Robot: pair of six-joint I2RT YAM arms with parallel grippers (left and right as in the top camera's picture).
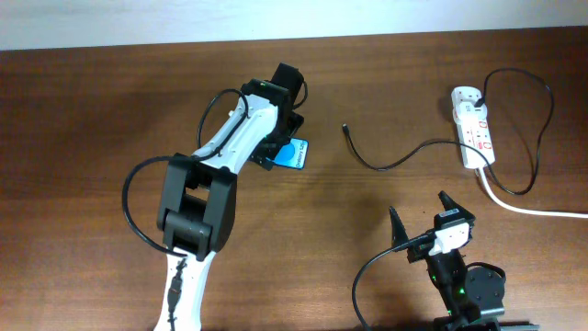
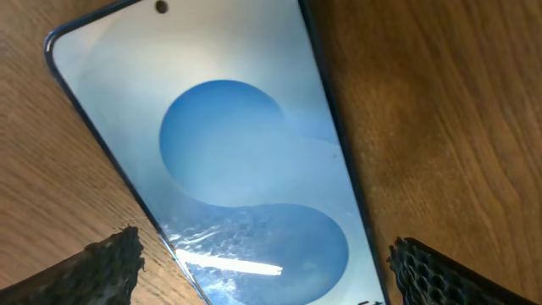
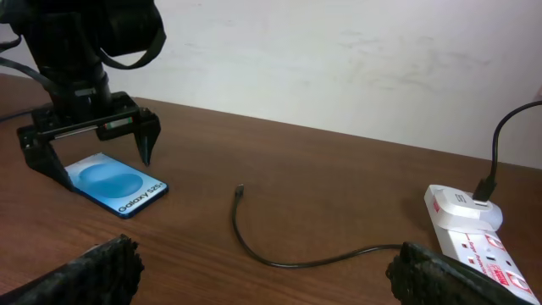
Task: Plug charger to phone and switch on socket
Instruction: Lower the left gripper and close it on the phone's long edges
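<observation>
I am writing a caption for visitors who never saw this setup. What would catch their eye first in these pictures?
The bright blue phone stands out first, lying left of centre on the dark wooden table, straddled by the open left end effector. To the right, the thin black charger curls away from the white socket, its free plug lying apart from the phone.

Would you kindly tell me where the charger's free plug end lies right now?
Overhead, the charger's plug end lies on the table between the phone, under the left tool, and the socket to the right.
</observation>
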